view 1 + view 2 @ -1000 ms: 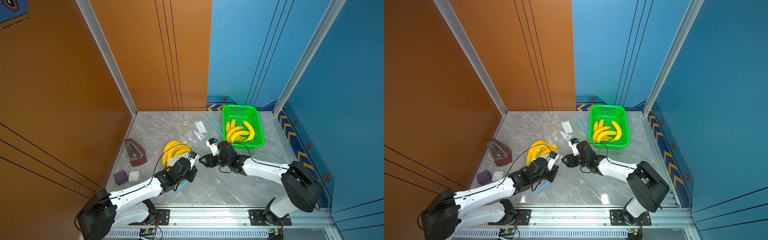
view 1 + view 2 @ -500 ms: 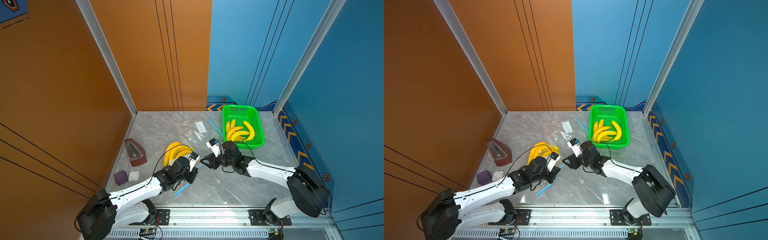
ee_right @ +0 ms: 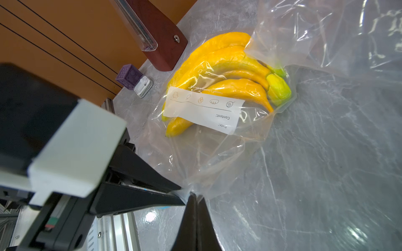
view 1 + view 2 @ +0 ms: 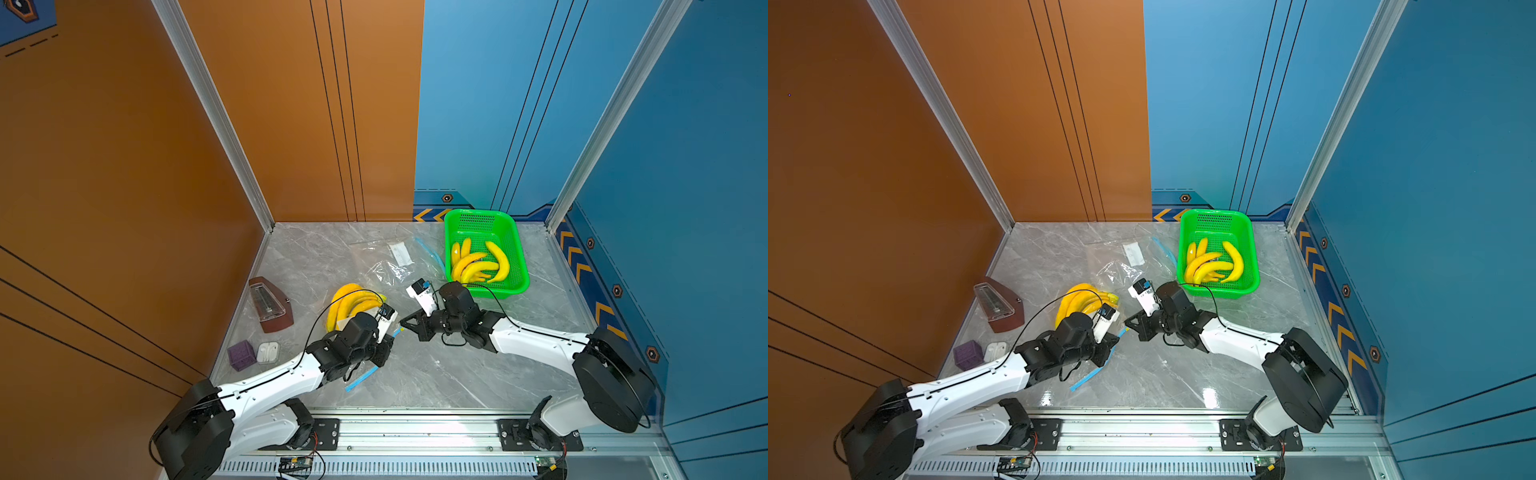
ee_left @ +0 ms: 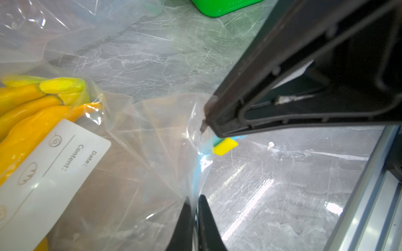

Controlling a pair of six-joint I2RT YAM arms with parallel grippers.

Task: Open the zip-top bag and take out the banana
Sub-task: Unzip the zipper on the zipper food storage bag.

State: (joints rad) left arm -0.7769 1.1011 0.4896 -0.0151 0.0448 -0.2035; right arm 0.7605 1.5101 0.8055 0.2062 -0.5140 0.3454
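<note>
Two-handed: found left hand (image 5: 194,198), right hand (image 3: 194,195) clamped on zip-top bag (image 3: 206,156) near yellow slider (image 5: 225,146); judged opening step; next needed mouth pulled apart.

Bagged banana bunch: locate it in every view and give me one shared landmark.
In a top view: banana bunch beside the maroon wedge, just beyond the left arm.
In a top view: same spot, same neighbours.
Left wrist: inside the zip-top bag, partly under its white label.
Right wrist: bagged and under the label, next to the wedge.
Landmark: the maroon wedge, absent only from the left wrist view.
</note>
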